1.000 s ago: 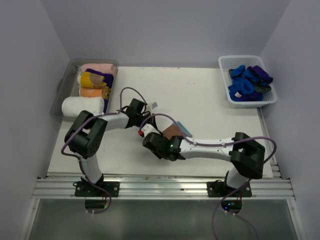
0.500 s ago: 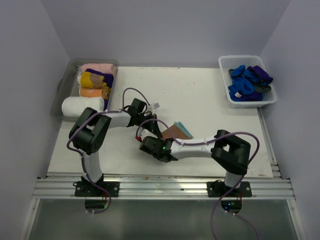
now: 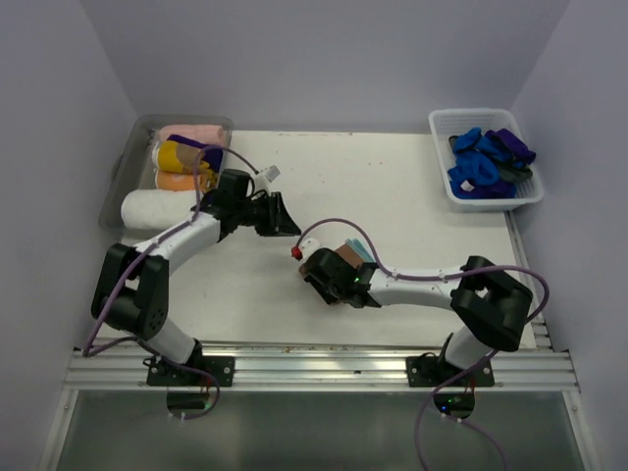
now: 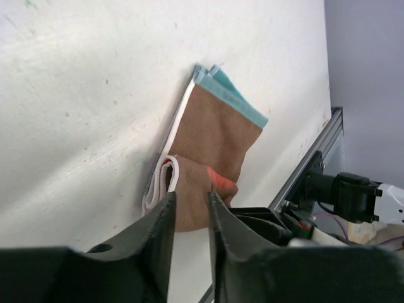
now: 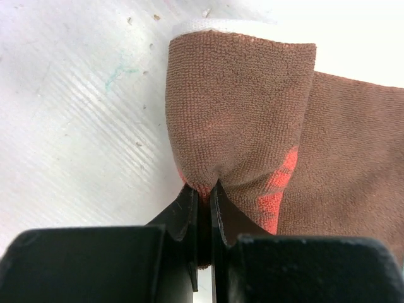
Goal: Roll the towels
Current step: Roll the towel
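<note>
**Rust-brown towel pinched at its folded end, other gripper just hanging nearby**

The rust-brown towel [image 3: 345,257] is laid about mid-table [image 3: 412,196], a bit toward the near edge. Its near end is doubled over into a loose fold. A teal strip is seen along its far end and a white layer peeks out at one side. An orange-red patch is visible on the fold, but what it is can't be made out.

The fold is clamped by the right gripper [image 5: 202,189]. The jaws are squeezed nearly together with the cloth bunched between them.

The left gripper [image 4: 190,201] is held above the table on the towel's left, clear of it. Only a narrow gap is left between its fingers, and nothing is caught in it.

Over at the far left corner, a clear grey tray [image 3: 126,162] is packed with rolled towels:
- a pink one [image 3: 191,132]
- a mustard yellow one [image 3: 177,155]
- a purple one [image 3: 212,153]
- an orange one [image 3: 177,182]
- a bigger white one [image 3: 157,208]

At the far right corner, a white slotted basket [image 3: 481,112] is filled with loose blue towels [image 3: 471,175], and some purple cloth [image 3: 512,145] is mixed in.
</note>
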{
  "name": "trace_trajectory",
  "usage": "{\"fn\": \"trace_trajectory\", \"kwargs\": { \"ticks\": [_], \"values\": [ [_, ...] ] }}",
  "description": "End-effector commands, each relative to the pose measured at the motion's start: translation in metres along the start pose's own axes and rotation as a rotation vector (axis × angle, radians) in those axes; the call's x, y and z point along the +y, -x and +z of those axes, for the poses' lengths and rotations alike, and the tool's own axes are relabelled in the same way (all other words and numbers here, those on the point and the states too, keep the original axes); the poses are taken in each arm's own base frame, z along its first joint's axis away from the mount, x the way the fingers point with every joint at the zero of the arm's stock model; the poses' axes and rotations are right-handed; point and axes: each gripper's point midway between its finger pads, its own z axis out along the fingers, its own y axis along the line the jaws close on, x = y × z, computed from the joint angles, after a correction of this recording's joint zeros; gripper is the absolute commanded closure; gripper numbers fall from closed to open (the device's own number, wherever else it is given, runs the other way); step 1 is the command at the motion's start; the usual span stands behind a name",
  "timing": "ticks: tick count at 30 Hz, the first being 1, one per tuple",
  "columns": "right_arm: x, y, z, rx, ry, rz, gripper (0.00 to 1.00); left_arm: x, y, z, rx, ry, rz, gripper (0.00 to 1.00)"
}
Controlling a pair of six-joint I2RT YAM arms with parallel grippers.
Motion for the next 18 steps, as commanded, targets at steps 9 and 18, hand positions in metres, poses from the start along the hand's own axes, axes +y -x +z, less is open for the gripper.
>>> {"fn": "trace_trajectory", "kwargs": {
  "ticks": [9, 18],
  "values": [
    [0.023, 0.007, -0.006, -0.039, 0.27, 0.163, 1.0, 0.005, -0.041, -0.014, -0.069, -0.025, -0.14, 0.23],
    [0.019, 0.004, -0.01, -0.037, 0.268, 0.17, 1.0, 0.026, -0.064, 0.022, 0.023, 0.069, -0.177, 0.23]
  ]
}}
